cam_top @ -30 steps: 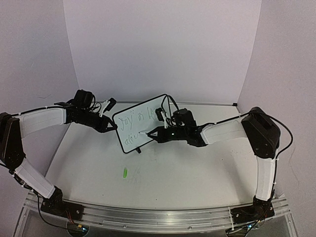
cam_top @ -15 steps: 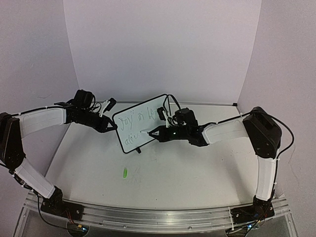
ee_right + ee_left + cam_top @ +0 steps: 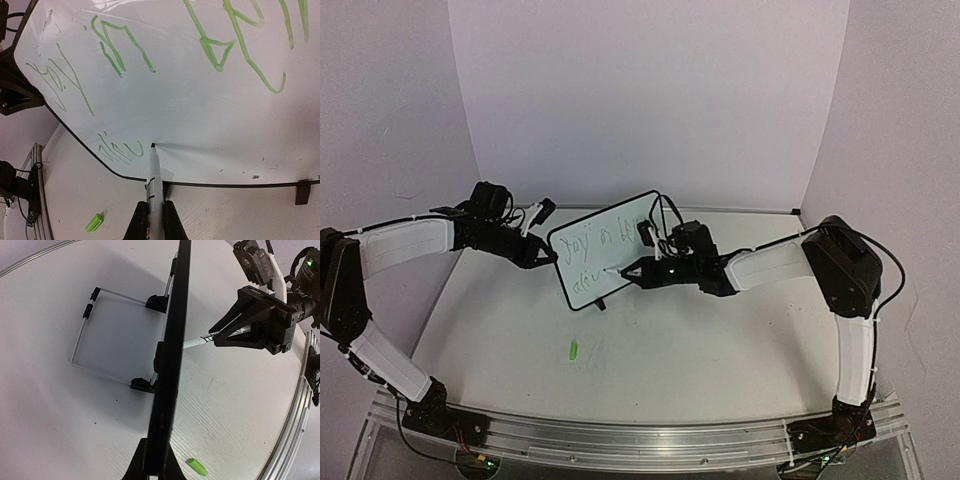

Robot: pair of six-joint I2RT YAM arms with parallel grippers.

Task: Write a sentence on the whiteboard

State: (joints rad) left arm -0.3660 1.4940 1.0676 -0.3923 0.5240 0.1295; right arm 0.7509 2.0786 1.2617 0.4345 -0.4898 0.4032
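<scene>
Right pincer (image 3: 636,271) clamped on marker (image 3: 154,175); left pincer (image 3: 546,257) clamped on left edge of whiteboard (image 3: 610,235). Whiteboard: white face, thin black frame, rounded corners, standing tilted mid-worktop (image 3: 670,350). Sentence (image 3: 120,50): green scrawl, two lines. Both arms stretched inward, low. Marker tip on board at lower line's end, right pincer just beside face. Green cap (image 3: 573,350) on worktop, nearer arm bases.
</scene>
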